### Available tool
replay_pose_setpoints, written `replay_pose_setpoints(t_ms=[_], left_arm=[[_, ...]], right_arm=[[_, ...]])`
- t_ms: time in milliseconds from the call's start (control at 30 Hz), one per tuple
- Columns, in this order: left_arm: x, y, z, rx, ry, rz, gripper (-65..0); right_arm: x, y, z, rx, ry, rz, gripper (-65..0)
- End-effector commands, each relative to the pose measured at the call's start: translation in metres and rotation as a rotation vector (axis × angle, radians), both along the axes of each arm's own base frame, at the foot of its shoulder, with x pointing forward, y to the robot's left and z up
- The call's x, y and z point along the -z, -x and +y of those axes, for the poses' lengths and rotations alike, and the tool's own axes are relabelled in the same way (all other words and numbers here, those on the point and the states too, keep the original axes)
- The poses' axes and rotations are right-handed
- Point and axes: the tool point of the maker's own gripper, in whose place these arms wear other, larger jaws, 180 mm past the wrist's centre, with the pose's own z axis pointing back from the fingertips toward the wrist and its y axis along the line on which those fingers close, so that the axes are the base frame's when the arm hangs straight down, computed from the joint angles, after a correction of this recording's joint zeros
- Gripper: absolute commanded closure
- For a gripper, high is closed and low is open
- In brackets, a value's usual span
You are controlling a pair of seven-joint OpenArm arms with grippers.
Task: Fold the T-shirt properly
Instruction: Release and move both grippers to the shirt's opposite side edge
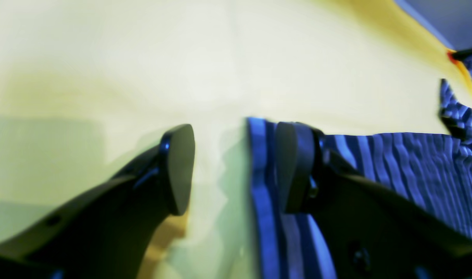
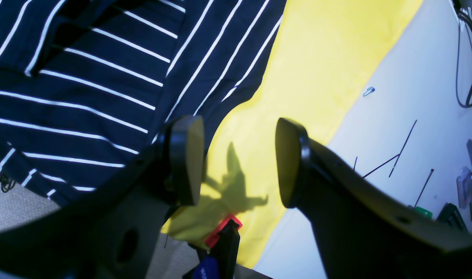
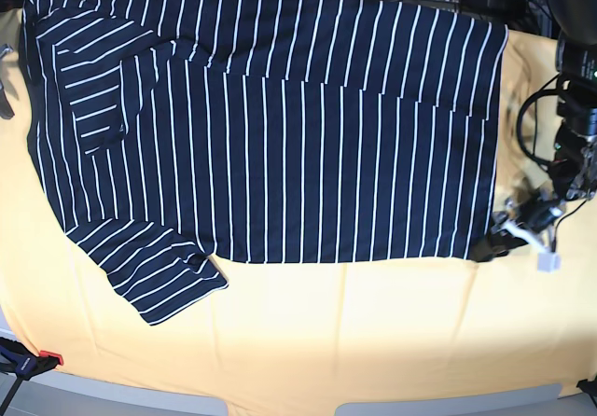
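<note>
The dark navy white-striped fabric T-shirt (image 3: 270,127) lies spread on the yellow cloth (image 3: 308,332), the left gripper (image 1: 234,168) gaping at its corner and the right gripper (image 2: 240,162) gaping empty beside its edge.

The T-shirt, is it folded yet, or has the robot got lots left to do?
Mostly still to do. Done: the T-shirt lies spread out on the yellow cloth, with the far side and its sleeve folded in. In hand: the left gripper sits open at the shirt's near hem corner, one finger over the fabric, nothing pinched. The right gripper is open over the cloth by the shirt's edge. Left: folding in the near side and its sleeve, then the remaining folds.
</note>
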Motion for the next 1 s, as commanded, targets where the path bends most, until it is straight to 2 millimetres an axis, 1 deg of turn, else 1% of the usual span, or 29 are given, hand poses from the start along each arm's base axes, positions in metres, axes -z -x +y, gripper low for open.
replay_pose_setpoints(t_ms=[0,67,167,267,333,400,467,533,633,667,733,800,867,967], left_arm=[[0.014,0.010,-0.016,0.086,-0.032,0.081,-34.2],[0.020,0.012,-0.029,0.113,-0.019,0.104,-34.2],[0.020,0.011,-0.036,0.123,-0.009,0.105,-34.1],[0.021,0.016,-0.043,0.152,0.018,0.146,-32.1],[0.019,0.020,-0.051,0.179,0.049,0.174,-31.0],[0.017,0.019,-0.054,0.186,0.060,0.170,-30.7],[0.013,0.016,-0.053,0.179,0.061,0.157,-26.4],[0.010,0.013,-0.050,0.167,0.061,0.138,-17.9],[0.003,0.007,-0.045,0.154,0.059,0.116,-1.7],[0.001,0.005,-0.044,0.147,0.060,0.105,0.0],[-0.005,0.000,-0.041,0.139,0.051,0.084,0.0],[-0.009,-0.004,-0.040,0.140,0.039,0.069,0.0],[-0.014,-0.008,-0.040,0.140,0.039,0.059,0.0],[-0.018,-0.010,-0.040,0.140,0.038,0.051,0.0]], right_arm=[[-0.008,-0.007,0.000,-0.015,0.013,-0.027,-31.9],[-0.008,-0.007,0.001,-0.016,0.012,-0.027,-31.9],[-0.008,-0.007,0.001,-0.016,0.012,-0.028,-31.9],[-0.009,-0.008,0.002,-0.019,0.007,-0.034,-31.9],[-0.010,-0.009,0.003,-0.024,0.001,-0.043,-31.9],[-0.012,-0.012,0.006,-0.032,-0.011,-0.060,-31.9],[-0.014,-0.014,0.008,-0.039,-0.020,-0.076,-31.9],[-0.018,-0.019,0.009,-0.044,-0.028,-0.100,-31.9],[-0.030,-0.031,0.017,-0.059,-0.067,-0.184,-31.9],[-0.036,-0.036,0.020,-0.062,-0.092,-0.227,-31.9],[-0.049,-0.046,0.031,-0.075,-0.158,-0.328,-31.9],[-0.056,-0.056,0.039,-0.087,-0.216,-0.399,-31.9],[-0.051,-0.069,0.039,-0.068,-0.232,-0.425,-31.9],[-0.028,-0.095,0.036,-0.011,-0.250,-0.447,-31.9]])
